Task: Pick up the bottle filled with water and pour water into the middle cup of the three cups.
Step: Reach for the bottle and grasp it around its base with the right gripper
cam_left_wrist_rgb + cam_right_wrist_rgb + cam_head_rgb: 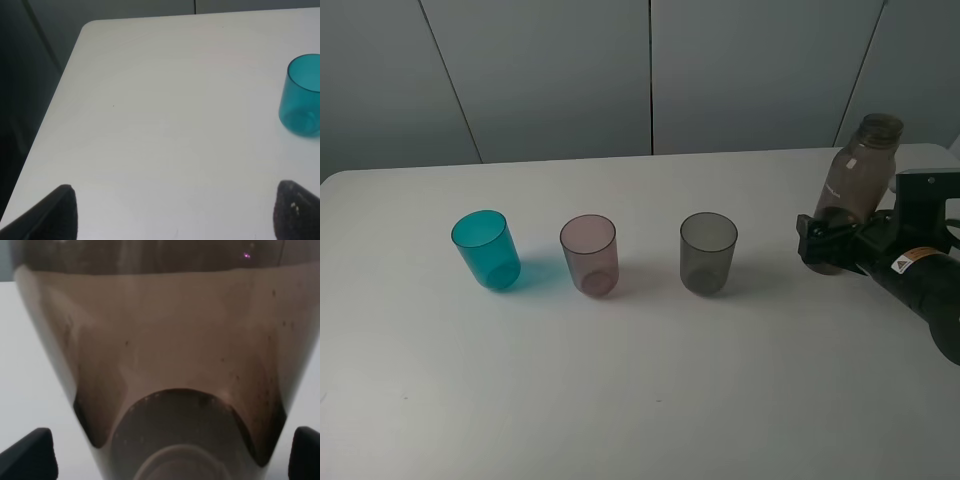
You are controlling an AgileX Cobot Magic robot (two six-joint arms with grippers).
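My right claw [825, 245] is spread wide around the bottle [865, 165], fingers [30, 455] flanking its base without touching.

1. Three translucent cups of equal size: one teal cup [485, 250], one pink cup [589, 255], one grey cup [708, 253].
2. One brown, capless bottle [860, 170].
3. Two black tools: the left tool [177, 212] and the right tool [825, 245].
4. One white surface [640, 400].

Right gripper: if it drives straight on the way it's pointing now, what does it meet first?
The bottle. In the right wrist view it fills the space just ahead, between the open fingers of the right gripper. I cannot tell whether the fingers already touch it.
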